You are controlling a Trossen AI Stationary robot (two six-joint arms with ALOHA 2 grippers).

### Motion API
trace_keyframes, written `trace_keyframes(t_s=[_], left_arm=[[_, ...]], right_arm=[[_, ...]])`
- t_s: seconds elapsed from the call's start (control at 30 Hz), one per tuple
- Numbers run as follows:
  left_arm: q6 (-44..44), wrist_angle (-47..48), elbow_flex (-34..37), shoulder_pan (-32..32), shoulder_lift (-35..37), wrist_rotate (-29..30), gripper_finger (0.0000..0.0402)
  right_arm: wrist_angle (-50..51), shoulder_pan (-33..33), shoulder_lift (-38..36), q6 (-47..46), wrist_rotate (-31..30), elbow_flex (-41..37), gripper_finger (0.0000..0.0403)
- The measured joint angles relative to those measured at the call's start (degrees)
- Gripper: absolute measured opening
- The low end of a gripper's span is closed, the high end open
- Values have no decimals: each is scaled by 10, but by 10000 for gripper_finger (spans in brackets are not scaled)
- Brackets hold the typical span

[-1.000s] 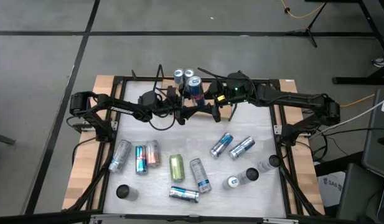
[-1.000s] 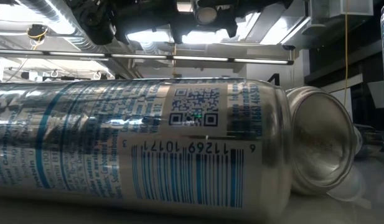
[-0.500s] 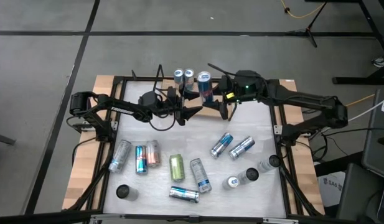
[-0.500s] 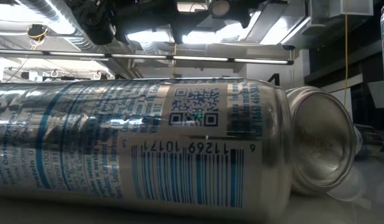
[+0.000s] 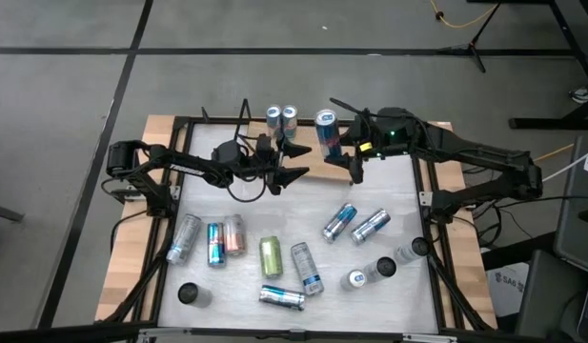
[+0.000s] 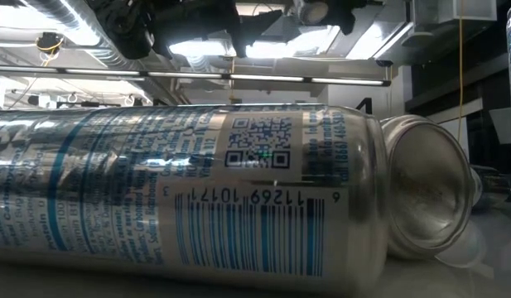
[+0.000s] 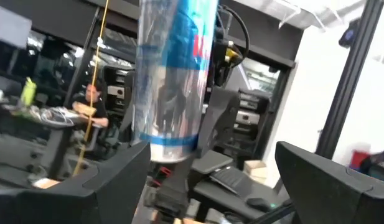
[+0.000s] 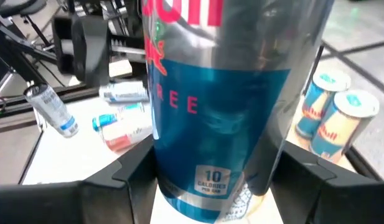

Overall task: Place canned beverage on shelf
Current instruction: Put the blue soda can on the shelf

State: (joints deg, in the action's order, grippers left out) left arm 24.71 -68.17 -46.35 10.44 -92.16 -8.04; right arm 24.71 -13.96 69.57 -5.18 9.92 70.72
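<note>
The right gripper (image 5: 339, 145) clasps a blue can (image 5: 326, 127) seemingly above the shelf (image 5: 308, 157)'s right part; the left gripper (image 5: 298, 162) gapes empty.

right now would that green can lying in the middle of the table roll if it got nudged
Probably. The green can lies on its side on the flat table, so a sideways push would likely roll it toward the silver can beside it. Its smooth metal skin may also slip.
</note>
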Motion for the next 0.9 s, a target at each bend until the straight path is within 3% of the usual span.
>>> trace_keyframes(t_s=[0.3,0.6,0.77,0.9], left_arm=[[94,42,-15,61,49,-58,333],[76,152,-19,146,151,-67,332],[55,239,-74,172,175,-112,332],[30,363,-145,179,173,-157,332]], right_arm=[[26,1,0,-5,20,0,237],[25,1,0,-5,47,0,237],[25,1,5,-16,56,0,237],[28,1,20,-24,63,0,237]])
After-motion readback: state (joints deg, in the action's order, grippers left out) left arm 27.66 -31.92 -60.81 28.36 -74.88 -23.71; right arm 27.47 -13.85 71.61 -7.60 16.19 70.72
